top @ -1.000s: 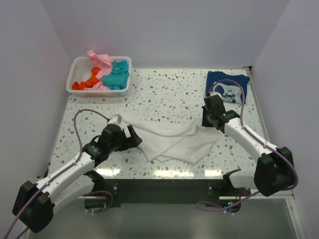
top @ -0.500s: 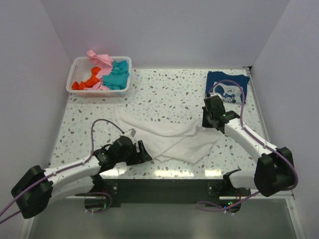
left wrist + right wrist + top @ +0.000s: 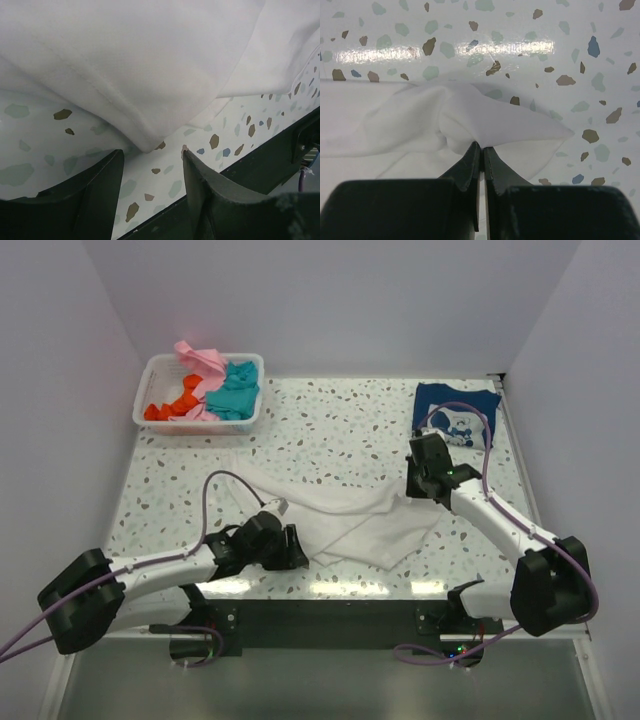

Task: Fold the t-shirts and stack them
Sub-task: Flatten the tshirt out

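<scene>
A plain white t-shirt point(image 3: 350, 520) lies crumpled across the middle of the table. My right gripper point(image 3: 414, 486) is shut on a bunched corner of the white t-shirt point(image 3: 470, 120) at its right end, jaws pinched together point(image 3: 481, 145). Low at the shirt's near left edge, my left gripper point(image 3: 292, 548) is open; a folded hem point(image 3: 145, 140) sits just ahead of its tips point(image 3: 152, 151), with nothing between the fingers point(image 3: 215, 195). A navy t-shirt with a white print point(image 3: 455, 412) lies flat at the back right.
A white slotted basket point(image 3: 150, 375) at the back left holds pink point(image 3: 200, 357), teal point(image 3: 237, 390) and orange point(image 3: 175, 403) t-shirts. The table's dark front edge point(image 3: 280, 145) runs close beside my left gripper. White walls enclose three sides.
My left arm has swung down and to the right, to the white t-shirt's near left edge, and its jaws have narrowed. The right gripper has kept its grip and place.
</scene>
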